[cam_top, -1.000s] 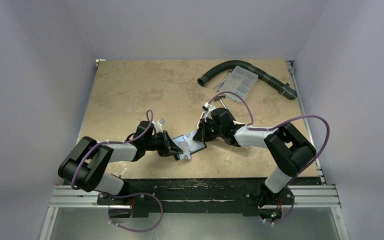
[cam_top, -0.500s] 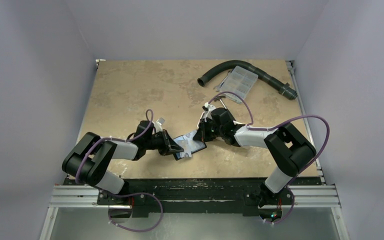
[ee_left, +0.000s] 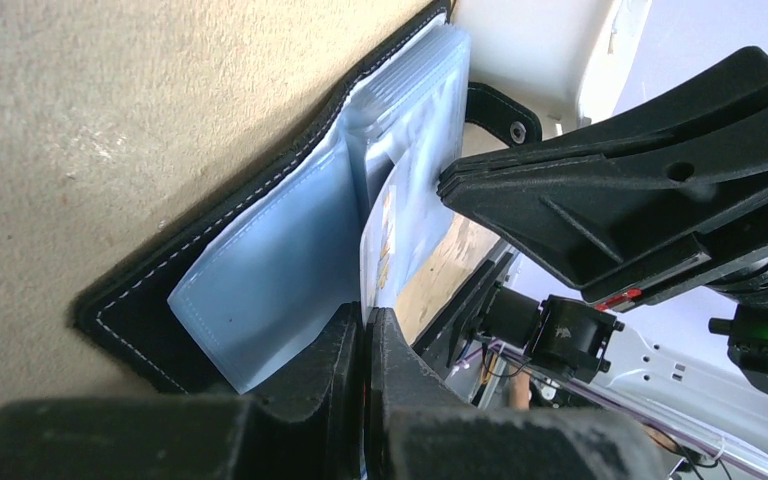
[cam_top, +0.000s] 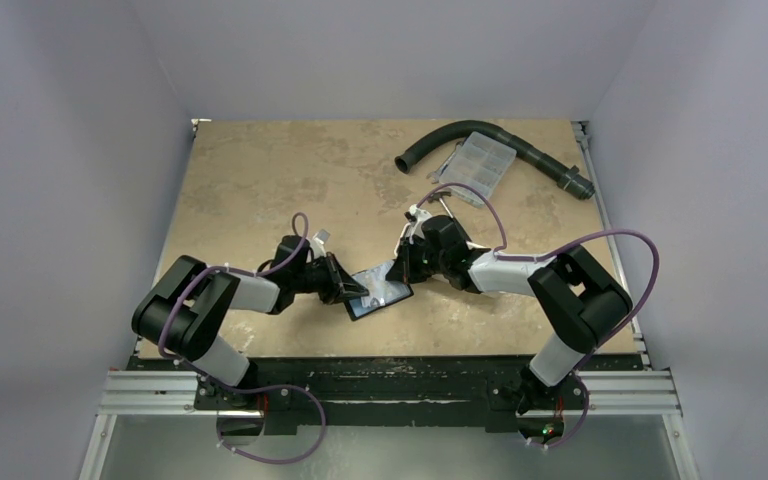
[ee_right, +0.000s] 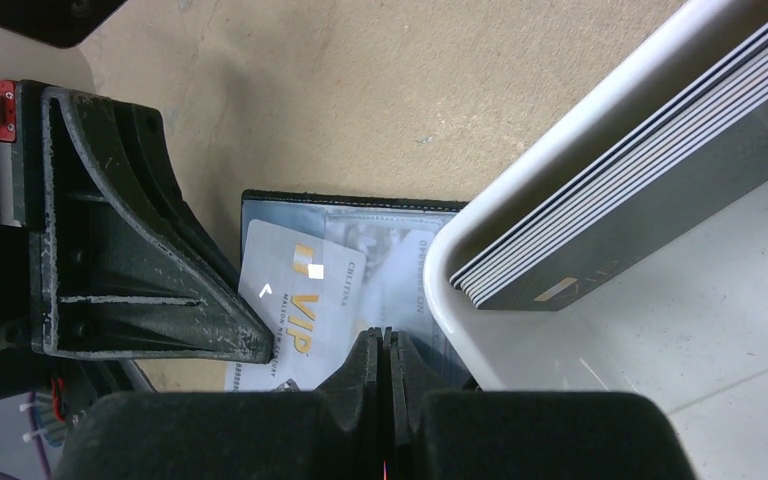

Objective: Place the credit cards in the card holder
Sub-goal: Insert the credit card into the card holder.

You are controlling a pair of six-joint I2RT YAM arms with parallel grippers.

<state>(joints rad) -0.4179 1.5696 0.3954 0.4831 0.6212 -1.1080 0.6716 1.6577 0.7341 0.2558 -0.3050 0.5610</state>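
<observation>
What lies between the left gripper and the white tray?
The open card holder lies there, with the VIP card pinched by the left gripper over its sleeves; right wrist view shows it.

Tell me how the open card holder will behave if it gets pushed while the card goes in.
The card holder lies open and flat on the table, so it would likely slide rather than tip. Its clear sleeves fan and curve, so they are probably floppy and may buckle under the card in the left pincer. It looks thin, probably light.
</observation>
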